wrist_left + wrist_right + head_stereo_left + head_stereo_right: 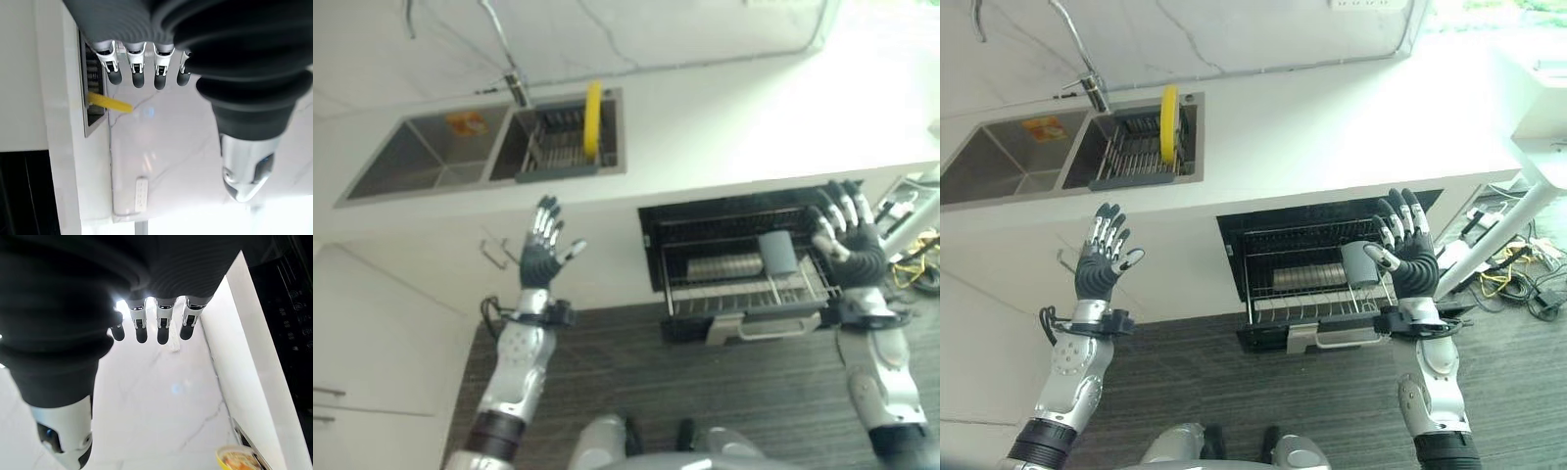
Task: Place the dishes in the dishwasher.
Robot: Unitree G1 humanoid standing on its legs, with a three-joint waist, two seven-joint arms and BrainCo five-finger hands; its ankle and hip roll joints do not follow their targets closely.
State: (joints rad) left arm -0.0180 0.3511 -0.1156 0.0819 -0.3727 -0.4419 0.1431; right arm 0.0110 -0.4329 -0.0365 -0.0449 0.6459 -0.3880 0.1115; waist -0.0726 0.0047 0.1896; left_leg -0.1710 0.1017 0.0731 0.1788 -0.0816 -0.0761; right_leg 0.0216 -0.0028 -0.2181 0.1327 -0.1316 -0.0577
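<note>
While both hands (left hand (pixel 1102 257), right hand (pixel 1408 243)) hover spread, yellow plate (pixel 1169 116) stands in sink rack (pixel 1132 157).

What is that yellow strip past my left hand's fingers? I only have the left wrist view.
Observer: A yellow plate, standing upright in the drying rack in the right basin of the sink.
Operator: Is the dishwasher open?
Observer: Yes; the dishwasher rack is pulled out below the counter, with a grey cup in it.
Operator: And the right hand?
Observer: The right hand is open and empty, by the dishwasher rack's right end.
</note>
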